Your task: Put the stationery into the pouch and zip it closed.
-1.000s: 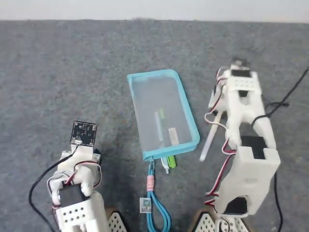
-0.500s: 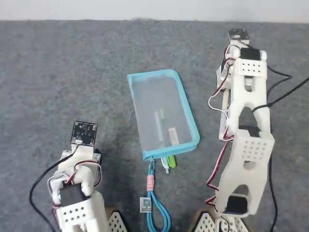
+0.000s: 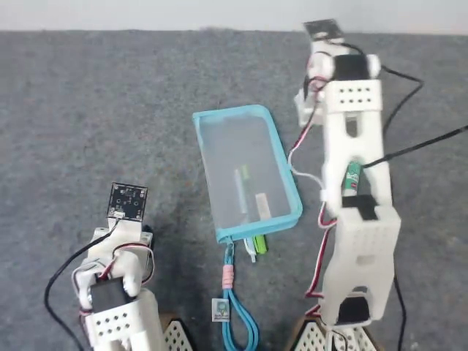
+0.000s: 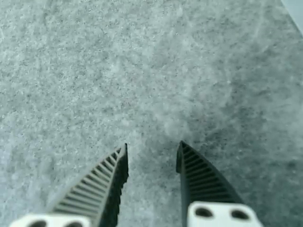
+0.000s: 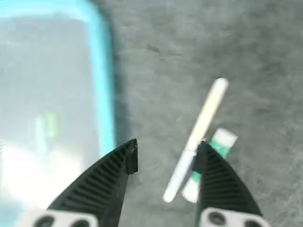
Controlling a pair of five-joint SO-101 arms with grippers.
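The white printed-plastic right arm (image 3: 363, 245) has perforated shells, black servo blocks, and thin red, white and black cables (image 3: 322, 219) looping beside it. The matching white left arm (image 3: 121, 318) carries a black square circuit board (image 3: 127, 201). The left claw (image 4: 153, 146) and right claw (image 5: 168, 143) have black ribbed fingers on white mounts.
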